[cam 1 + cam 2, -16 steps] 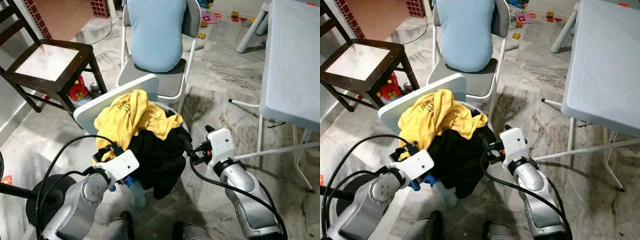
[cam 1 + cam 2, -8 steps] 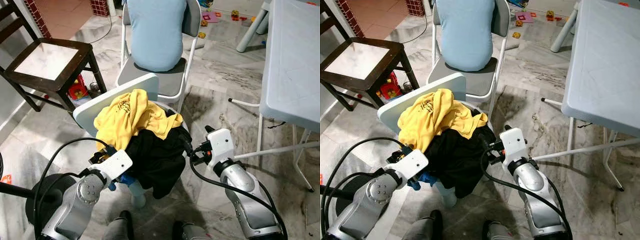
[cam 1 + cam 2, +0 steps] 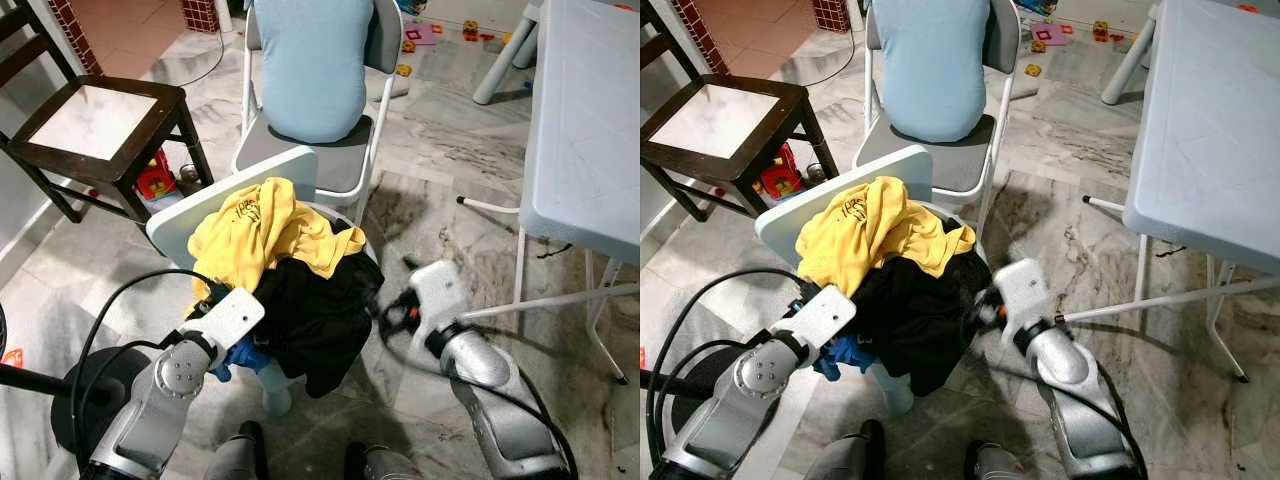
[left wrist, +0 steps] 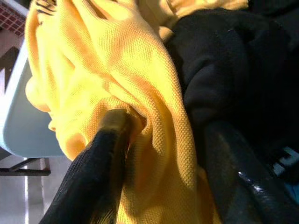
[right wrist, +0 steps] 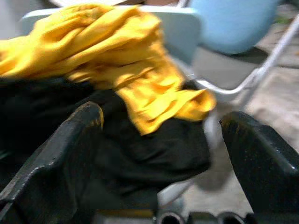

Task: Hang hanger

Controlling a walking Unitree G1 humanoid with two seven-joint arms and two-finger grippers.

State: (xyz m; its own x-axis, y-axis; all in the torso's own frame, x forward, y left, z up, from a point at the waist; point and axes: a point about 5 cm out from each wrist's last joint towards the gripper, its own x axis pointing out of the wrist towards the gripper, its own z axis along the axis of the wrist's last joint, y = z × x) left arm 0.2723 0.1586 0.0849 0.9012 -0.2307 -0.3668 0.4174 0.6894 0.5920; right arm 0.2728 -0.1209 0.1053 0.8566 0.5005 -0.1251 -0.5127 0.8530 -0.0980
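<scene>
Directly ahead: a small light blue chair [image 3: 190,215] is seen, heaped with a yellow shirt [image 3: 262,232] on top and a black garment [image 3: 318,315] below it.
Hanger: no hanger can be made out among the clothes; whether one lies under the pile cannot be told.
Blue cloth: a bit of blue fabric [image 3: 243,354] is seen under the edge of the pile, just beside the left arm.
Left gripper [image 4: 159,154]: it is pushed against the left side of the pile; its jaws are spread, with a fold of the yellow shirt between them, one finger [image 4: 100,163] pressed into the yellow cloth and the other lying against the black garment.
Right gripper [image 5: 163,154]: it is held just beside the right side of the pile, blurred in the head views; its jaws are spread wide and nothing is gripped, the black garment and the yellow shirt being seen between the fingers.
Behind the pile: a grey folding chair [image 3: 345,165] holds a light blue cushion [image 3: 310,65].
Left: a dark wooden stool [image 3: 95,125] stands on the marble floor [image 3: 440,160].
Right: a pale blue folding table [image 3: 585,120] is seen, well apart from the clothes.
</scene>
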